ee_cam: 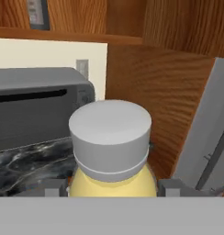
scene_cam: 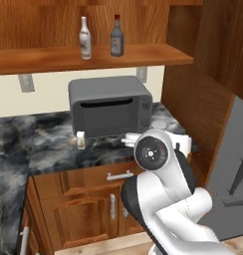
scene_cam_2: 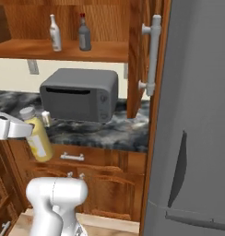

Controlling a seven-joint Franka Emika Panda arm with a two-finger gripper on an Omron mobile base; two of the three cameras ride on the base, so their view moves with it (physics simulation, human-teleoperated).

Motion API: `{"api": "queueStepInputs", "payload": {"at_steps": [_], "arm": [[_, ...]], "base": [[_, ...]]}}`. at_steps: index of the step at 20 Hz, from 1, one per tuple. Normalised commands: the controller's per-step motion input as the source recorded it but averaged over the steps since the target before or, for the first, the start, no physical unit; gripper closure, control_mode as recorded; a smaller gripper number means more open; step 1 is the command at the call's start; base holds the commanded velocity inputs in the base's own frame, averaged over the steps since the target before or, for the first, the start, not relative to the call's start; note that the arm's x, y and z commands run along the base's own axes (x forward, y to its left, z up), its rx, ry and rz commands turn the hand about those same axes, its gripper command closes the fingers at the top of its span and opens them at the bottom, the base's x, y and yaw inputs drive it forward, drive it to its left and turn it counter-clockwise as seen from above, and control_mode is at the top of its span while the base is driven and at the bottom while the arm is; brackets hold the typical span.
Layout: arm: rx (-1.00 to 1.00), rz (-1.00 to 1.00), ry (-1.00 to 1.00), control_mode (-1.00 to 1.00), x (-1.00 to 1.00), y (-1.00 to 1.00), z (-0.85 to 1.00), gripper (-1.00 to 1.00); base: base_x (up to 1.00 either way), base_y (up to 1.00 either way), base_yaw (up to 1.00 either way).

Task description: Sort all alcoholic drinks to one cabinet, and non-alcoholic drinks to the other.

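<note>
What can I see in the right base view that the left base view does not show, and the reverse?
Right base view alone: the yellow bottle tilted in the gripper, jaws closed on it.

Both views: the carton on the counter by the microwave.

Both: the white bottle and the dark bottle on the shelf, above the microwave.

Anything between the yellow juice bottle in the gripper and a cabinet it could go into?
Nothing visible blocks it upward. The gripper holds the plump yellow juice bottle with the grey cap, tilted, in front of the counter. The grey microwave sits behind it, below the reddish-brown wall shelf holding the two glass bottles.
</note>
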Motion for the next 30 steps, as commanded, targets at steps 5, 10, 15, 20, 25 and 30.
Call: {"api": "queueStepInputs", "payload": {"at_steps": [5,10,15,20,25,30], "arm": [[0.0,0.0,0.0,1.0,0.0,0.0,0.0,1.0],[0.0,0.0,0.0,1.0,0.0,0.0,0.0,1.0],[0.0,0.0,0.0,1.0,0.0,0.0,0.0,1.0],[0.0,0.0,0.0,1.0,0.0,0.0,0.0,1.0],[0.0,0.0,0.0,1.0,0.0,0.0,0.0,1.0],[0.0,0.0,0.0,1.0,0.0,0.0,0.0,1.0]], "base": [[-0.84,-0.1,-0.12],[-0.71,-0.25,-0.12],[-0.46,-0.44,-0.09],[-0.28,-0.59,-0.08],[-0.3,-0.8,-0.07],[-0.35,-0.84,-0.1]]}}
